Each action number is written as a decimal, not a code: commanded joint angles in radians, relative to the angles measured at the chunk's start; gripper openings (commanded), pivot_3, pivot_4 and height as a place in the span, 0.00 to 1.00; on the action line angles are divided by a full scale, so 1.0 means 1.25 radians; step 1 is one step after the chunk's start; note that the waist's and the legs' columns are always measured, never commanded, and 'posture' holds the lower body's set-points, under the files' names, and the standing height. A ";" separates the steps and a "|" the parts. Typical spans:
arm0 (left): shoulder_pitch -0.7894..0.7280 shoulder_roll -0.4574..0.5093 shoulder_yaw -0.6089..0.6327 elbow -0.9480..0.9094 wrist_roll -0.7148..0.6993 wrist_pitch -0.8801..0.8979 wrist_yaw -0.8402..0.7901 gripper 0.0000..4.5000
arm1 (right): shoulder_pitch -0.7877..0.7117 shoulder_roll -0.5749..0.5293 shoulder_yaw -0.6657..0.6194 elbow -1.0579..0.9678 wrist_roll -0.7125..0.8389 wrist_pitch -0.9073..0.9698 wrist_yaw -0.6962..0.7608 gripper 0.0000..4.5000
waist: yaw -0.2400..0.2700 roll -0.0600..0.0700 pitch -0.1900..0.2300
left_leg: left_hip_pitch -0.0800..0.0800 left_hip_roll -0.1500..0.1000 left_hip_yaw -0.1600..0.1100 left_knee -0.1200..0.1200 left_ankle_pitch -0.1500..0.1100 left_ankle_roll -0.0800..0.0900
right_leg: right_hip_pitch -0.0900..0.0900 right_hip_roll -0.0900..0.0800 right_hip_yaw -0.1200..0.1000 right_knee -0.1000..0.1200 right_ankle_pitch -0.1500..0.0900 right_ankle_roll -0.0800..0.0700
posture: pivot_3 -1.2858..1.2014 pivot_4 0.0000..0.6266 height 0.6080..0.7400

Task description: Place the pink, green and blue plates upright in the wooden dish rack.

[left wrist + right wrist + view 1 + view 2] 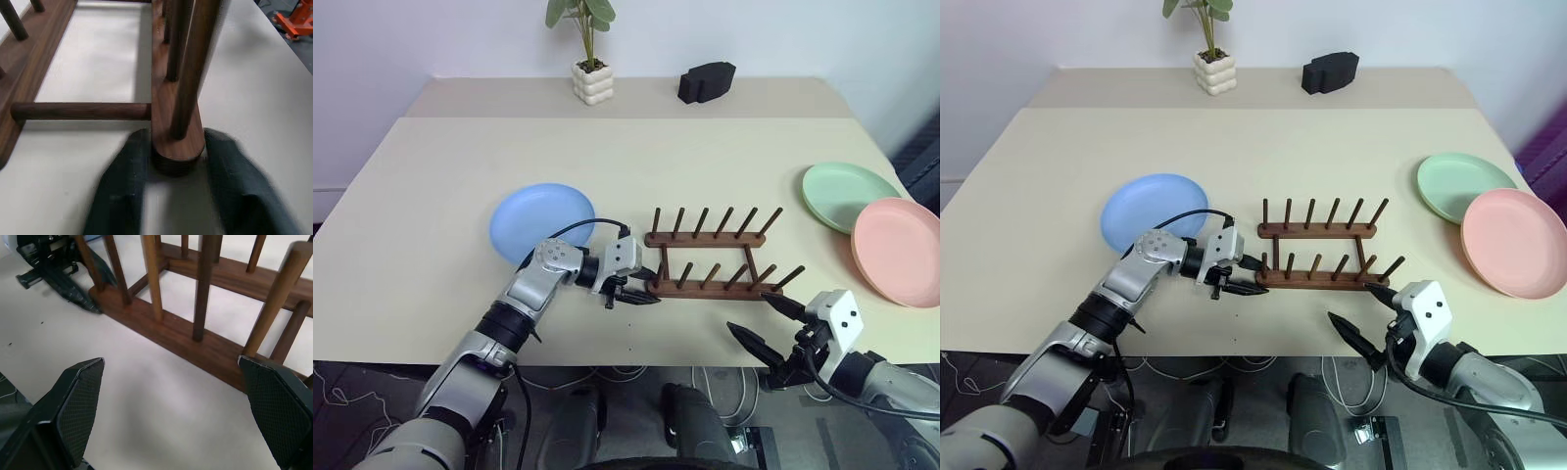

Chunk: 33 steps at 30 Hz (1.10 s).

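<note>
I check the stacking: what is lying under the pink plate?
The green plate lies partly under the pink plate; the overlapped edge is hidden. Elsewhere, the table beneath is covered.

A big tan table fills most of the view. At 12 o'clock, far back, a small white bumpy pot w/ a green leafy plant stands up straight. Just to its 3 o'clock side, near but not touching, sits a black lumpy thing; can't tell what. Behind both is a plain white wall. An orange thing sits on the floor past the table edge.
</note>
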 commanded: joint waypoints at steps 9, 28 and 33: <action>0.110 0.090 0.078 -0.222 -0.026 0.159 0.072 0.72 | 0.058 -0.036 -0.061 0.077 -0.028 -0.033 0.071 0.47 | 0.000 0.000 0.000 | 0.000 0.000 0.000 0.000 0.000 0.000 | 0.000 0.000 0.000 0.000 0.000 0.000 | 0.52 0.24 0.97; 0.149 0.025 -0.014 -0.312 0.003 0.235 0.160 0.01 | -0.083 -0.041 0.019 0.200 -0.189 -0.048 0.018 0.00 | -0.001 0.000 0.000 | 0.000 0.000 0.000 0.000 0.000 0.000 | 0.000 0.000 0.000 -0.001 0.000 0.000 | 0.52 0.24 0.97; 0.139 -0.009 -0.013 -0.255 0.043 0.190 0.213 0.01 | -0.128 -0.034 0.039 0.243 -0.217 -0.060 0.004 0.00 | 0.000 0.000 0.000 | 0.000 0.000 0.000 0.000 0.000 0.000 | 0.000 0.000 0.000 0.000 0.000 0.000 | 0.52 0.24 0.97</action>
